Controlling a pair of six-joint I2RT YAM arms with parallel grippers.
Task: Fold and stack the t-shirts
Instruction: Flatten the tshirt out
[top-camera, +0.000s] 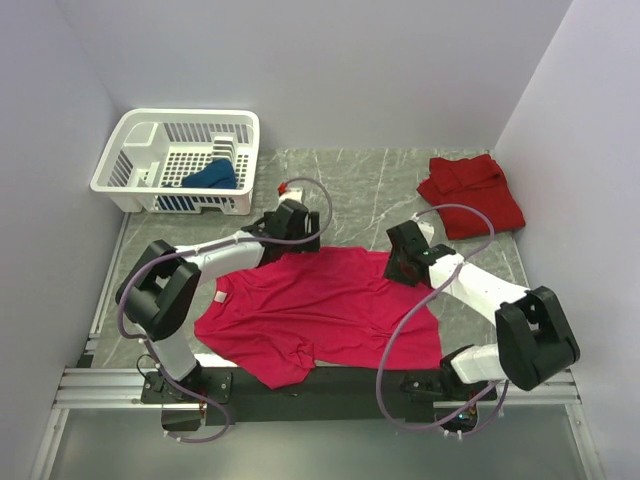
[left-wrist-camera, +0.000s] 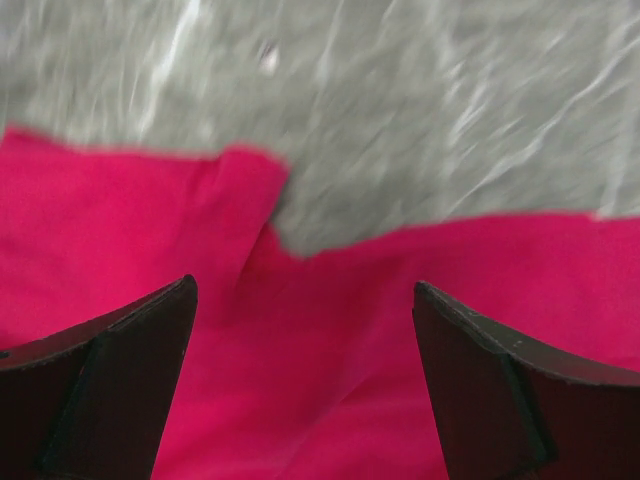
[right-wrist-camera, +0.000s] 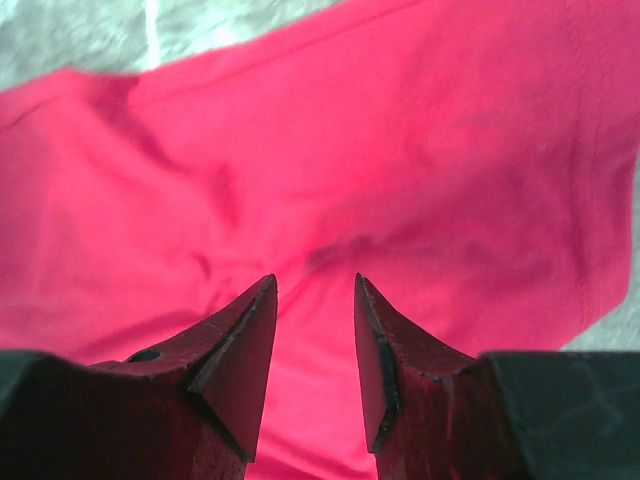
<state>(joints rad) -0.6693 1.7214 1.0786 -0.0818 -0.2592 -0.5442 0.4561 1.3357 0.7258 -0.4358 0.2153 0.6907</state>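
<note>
- A white basket (top-camera: 190, 114) stands at the far left corner of the table (top-camera: 350, 185). A dark blue t-shirt (top-camera: 210, 177) lies bunched inside it, not folded.
- The left end effector (left-wrist-camera: 305, 300) hangs over the far edge of the magenta t-shirt (top-camera: 320, 310). Its jaws are spread wide and nothing is between them. In the left wrist view, a flap that looks like a sleeve is just beyond its left finger (left-wrist-camera: 120, 380).
- The magenta t-shirt lies spread on the table in front of both arms, with the collar to the left. It is mostly flat, with some wrinkles, and its near edge comes to the near edge of the table.
- The right end effector (right-wrist-camera: 315, 285) is low over the far right part of this shirt, near the hem. Its jaws stand about half apart. I see cloth below the gap, but no cloth pinched in it.
- A dark red t-shirt (top-camera: 470, 192) lies at the far right of the table, well apart, in a loose folded heap.
- I judge that the first fold of the magenta shirt is in hand, and no grasp is made yet.
- The next move seems to call for both end effectors to go down, pinch the far edge at two points, and carry it evenly toward the near side, so that the cloth does not twist.
</note>
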